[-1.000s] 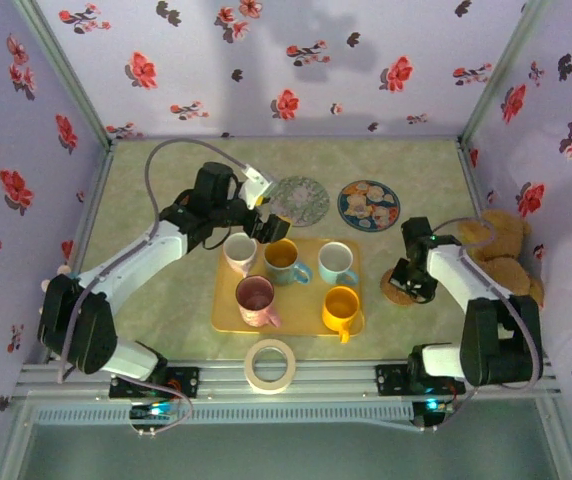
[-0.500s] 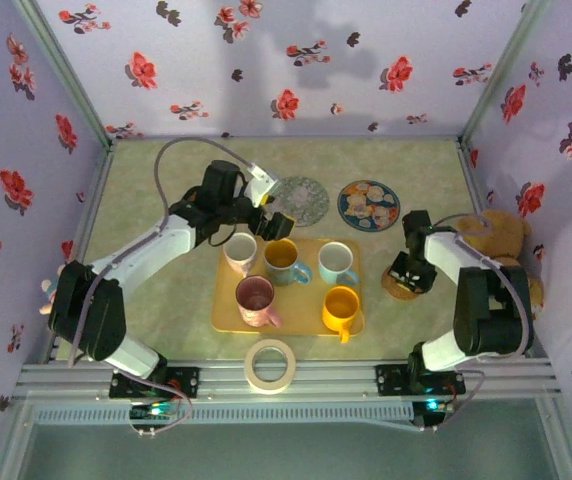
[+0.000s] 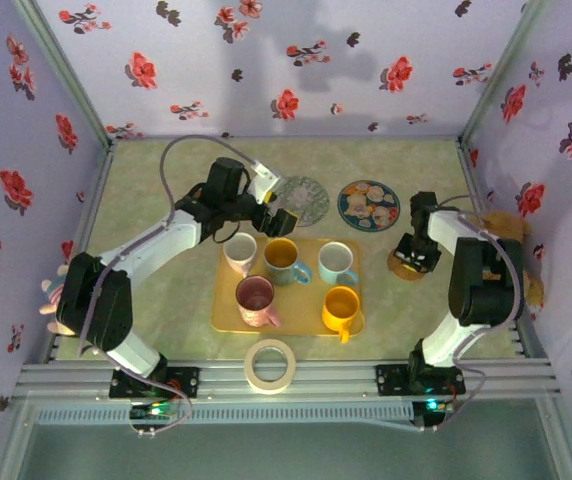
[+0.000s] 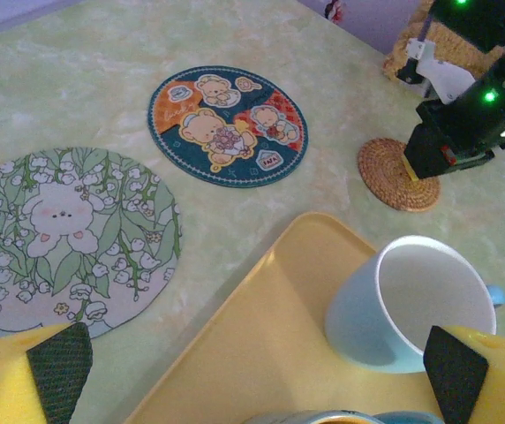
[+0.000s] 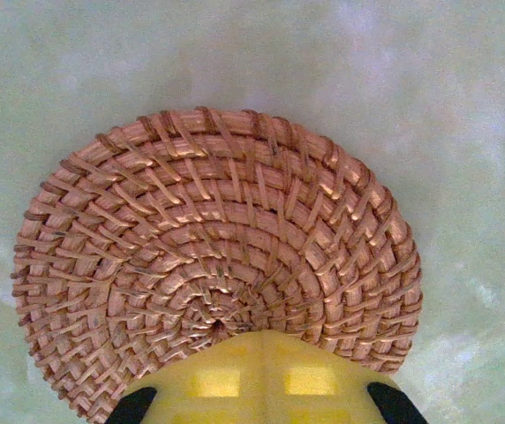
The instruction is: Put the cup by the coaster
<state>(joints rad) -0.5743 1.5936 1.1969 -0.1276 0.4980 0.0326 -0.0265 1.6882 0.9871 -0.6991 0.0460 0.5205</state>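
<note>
Floral wallpaper on three sides, pale green desk (image 3: 436, 170) below.

From above: yellow tray (image 3: 224, 315) at the middle with five cups, among them a pale blue cup (image 3: 336, 260) at its far right corner. Beyond the tray, a lily coaster (image 3: 299, 198) and a bear coaster (image 3: 368, 203). Off to the right, apart from the tray, a wicker coaster (image 3: 404, 266). Left fingers (image 3: 272, 216) spread wide over the tray's far edge, holding nothing. Right fingers (image 3: 412, 256) pressed together, tip down on the wicker coaster.

From the left wrist: pale blue cup upright on the tray, between the two pads but close to the right one, untouched. Probably the cup to take. Shift right to centre it, then drop with one pad inside the rim and one outside, away from the handle. Close firmly before lifting, and rise straight up to clear the neighbouring cups.

From the right wrist: closed fingers resting near the middle of the wicker weave. Lift them off before bringing the cup over. Set the cup on bare desk just beside the coaster, not on it.
</note>
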